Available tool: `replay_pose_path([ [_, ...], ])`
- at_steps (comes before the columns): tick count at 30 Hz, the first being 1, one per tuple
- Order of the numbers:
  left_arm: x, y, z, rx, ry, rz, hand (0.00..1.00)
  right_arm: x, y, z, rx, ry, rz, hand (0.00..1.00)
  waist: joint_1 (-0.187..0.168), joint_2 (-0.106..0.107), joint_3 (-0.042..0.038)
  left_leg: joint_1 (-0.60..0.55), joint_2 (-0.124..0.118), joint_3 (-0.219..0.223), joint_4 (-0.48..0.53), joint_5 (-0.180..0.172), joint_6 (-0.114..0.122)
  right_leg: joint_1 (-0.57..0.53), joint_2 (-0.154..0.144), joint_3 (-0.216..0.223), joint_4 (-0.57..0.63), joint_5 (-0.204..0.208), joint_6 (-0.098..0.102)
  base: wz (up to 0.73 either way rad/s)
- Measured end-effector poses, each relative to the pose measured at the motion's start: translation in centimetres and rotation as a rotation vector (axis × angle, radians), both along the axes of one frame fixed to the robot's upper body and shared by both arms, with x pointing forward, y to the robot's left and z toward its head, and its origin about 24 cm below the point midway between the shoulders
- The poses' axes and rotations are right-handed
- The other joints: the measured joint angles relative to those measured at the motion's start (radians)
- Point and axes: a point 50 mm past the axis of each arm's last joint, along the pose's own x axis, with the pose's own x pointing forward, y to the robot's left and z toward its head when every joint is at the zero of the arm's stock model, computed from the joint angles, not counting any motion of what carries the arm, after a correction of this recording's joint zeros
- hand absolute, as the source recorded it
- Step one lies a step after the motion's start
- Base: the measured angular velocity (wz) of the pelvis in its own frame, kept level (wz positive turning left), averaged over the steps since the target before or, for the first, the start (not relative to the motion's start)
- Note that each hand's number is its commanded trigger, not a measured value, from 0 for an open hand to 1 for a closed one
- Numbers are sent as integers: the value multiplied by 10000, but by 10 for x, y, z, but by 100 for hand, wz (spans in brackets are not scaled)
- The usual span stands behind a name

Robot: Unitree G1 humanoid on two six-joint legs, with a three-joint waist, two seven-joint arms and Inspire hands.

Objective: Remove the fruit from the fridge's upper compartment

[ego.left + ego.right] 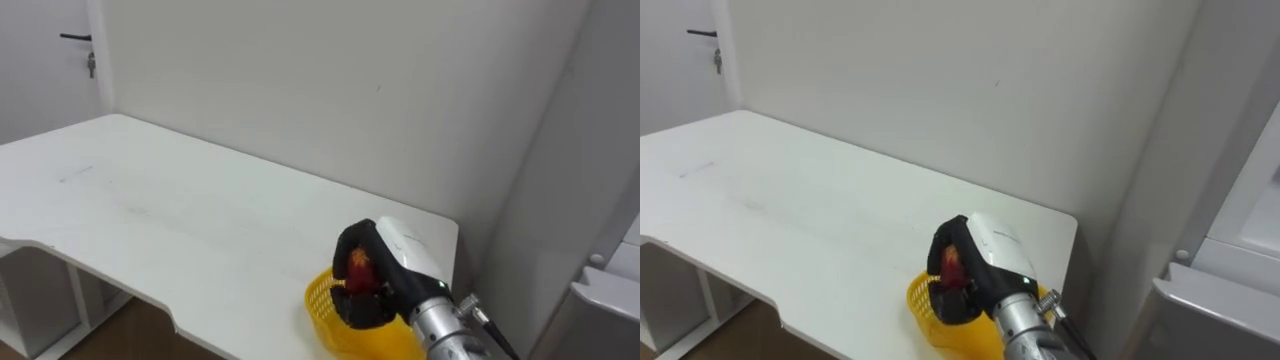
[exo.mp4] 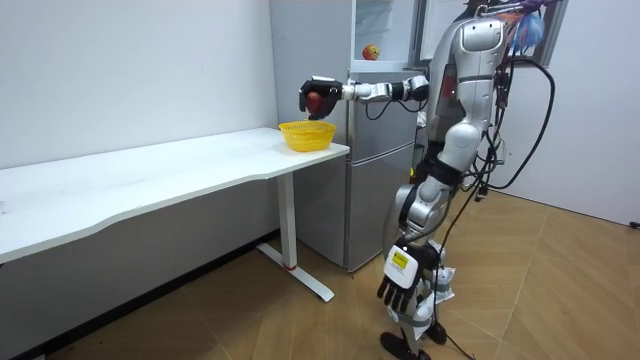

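A red apple (image 1: 361,266) is held in my right hand (image 1: 392,262), whose dark fingers curl round it. The hand hovers just above a yellow mesh basket (image 1: 322,300) that stands at the right end of the white table (image 1: 150,210). In the room view my right arm reaches out level from the fridge (image 2: 380,150) towards the basket (image 2: 307,134), with the apple (image 2: 314,99) a little above its rim. Another round orange-red fruit (image 2: 371,52) lies on a shelf in the open upper fridge. My left hand (image 2: 403,285) hangs by my leg, fingers relaxed.
A plain wall runs behind the table. The grey fridge stands right beside the table's end (image 1: 610,290). A door with a handle (image 1: 76,38) shows at the far left. I stand on the wooden floor (image 2: 560,300) in front of the fridge.
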Motion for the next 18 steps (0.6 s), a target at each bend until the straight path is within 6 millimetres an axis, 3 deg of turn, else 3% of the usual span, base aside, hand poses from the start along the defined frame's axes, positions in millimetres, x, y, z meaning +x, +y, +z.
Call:
replay_pose_path([
  [6, 0, 0, 0, -2, -1, 4, 0, 1, -6, -4, 19, 217, -231, 0, -2, -28, -48, 13, 5, -1, 2, 0, 0, 11, 6, 7, 4, 0, -1, 0],
  [18, 0, -1, -1, -29, 38, 28, 0, 2, -7, -7, -56, 322, -298, 0, 7, -15, -41, -13, 3, -22, 53, 0, -2, 9, 9, 12, 18, 3, -5, 0],
])
